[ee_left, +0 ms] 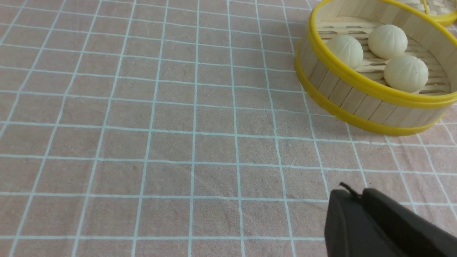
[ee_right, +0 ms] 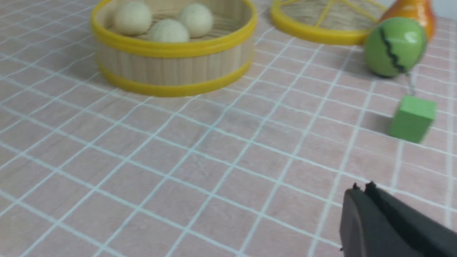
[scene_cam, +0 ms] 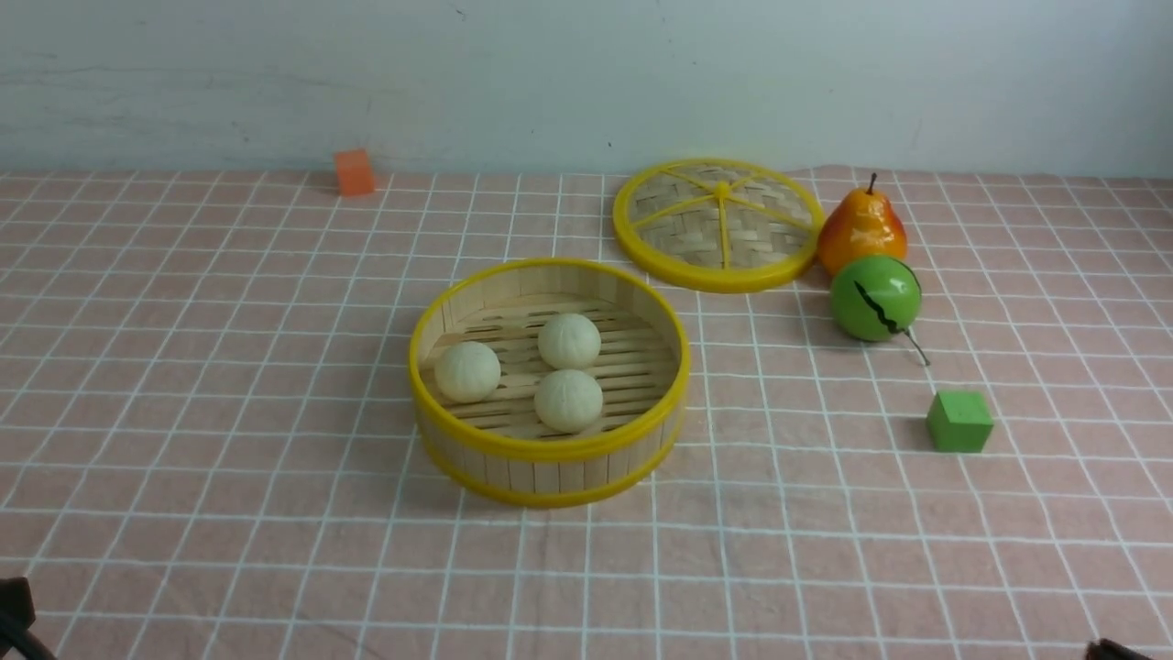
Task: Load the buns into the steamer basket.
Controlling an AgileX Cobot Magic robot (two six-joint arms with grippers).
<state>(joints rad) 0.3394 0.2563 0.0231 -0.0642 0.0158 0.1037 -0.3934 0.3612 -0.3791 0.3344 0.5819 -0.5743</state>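
Note:
Three cream-white buns [scene_cam: 467, 371] [scene_cam: 569, 341] [scene_cam: 568, 401] lie on the slat floor of the steamer basket [scene_cam: 550, 449], mid-table. They also show inside the steamer basket in the left wrist view [ee_left: 357, 103] and in the right wrist view [ee_right: 171, 67]. My left gripper [ee_left: 357, 194] is shut and empty, above bare cloth well short of the basket. My right gripper [ee_right: 362, 189] is shut and empty, above cloth near the front. In the front view only dark corners of the arms [scene_cam: 14, 614] show.
The flat woven lid [scene_cam: 719, 225] lies behind and right of the basket. An orange pear [scene_cam: 861, 234], a green ball [scene_cam: 875, 298] with a black crack and a green cube [scene_cam: 959, 422] sit at the right. An orange cube [scene_cam: 354, 171] stands by the back wall.

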